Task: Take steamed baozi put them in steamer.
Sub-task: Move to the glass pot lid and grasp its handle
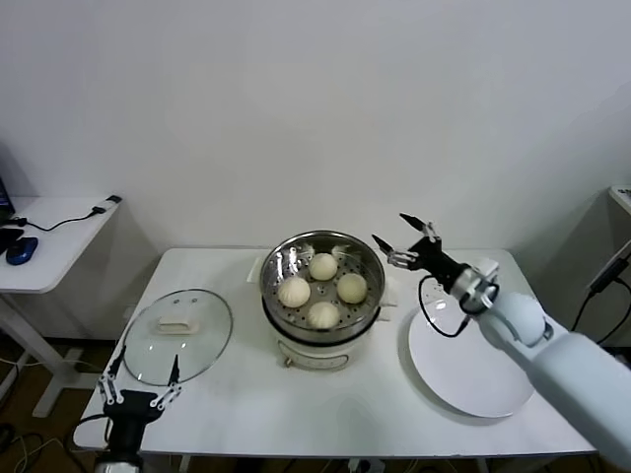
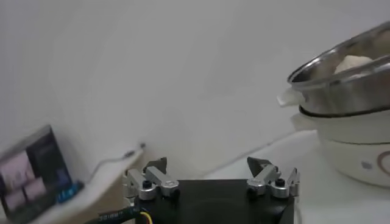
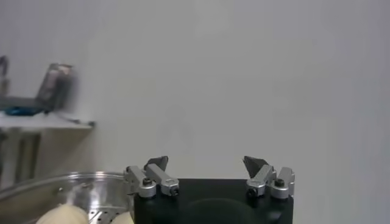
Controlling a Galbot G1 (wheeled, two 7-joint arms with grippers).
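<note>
Four baozi (image 1: 323,289) sit in the steamer (image 1: 286,258); plate (image 1: 493,379) bare. My right gripper (image 1: 399,236), fingers released and empty, hovers beside the rim; left gripper (image 1: 138,372), also spread, waits near the glass lid (image 1: 212,345). Risk: I clip the rim when withdrawing. Wrist views show the fingertips.

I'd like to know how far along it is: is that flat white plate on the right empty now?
Empty. The flat white plate is bare in the head view; all four cream-white buns sit in the shiny steel steamer basket.
</note>
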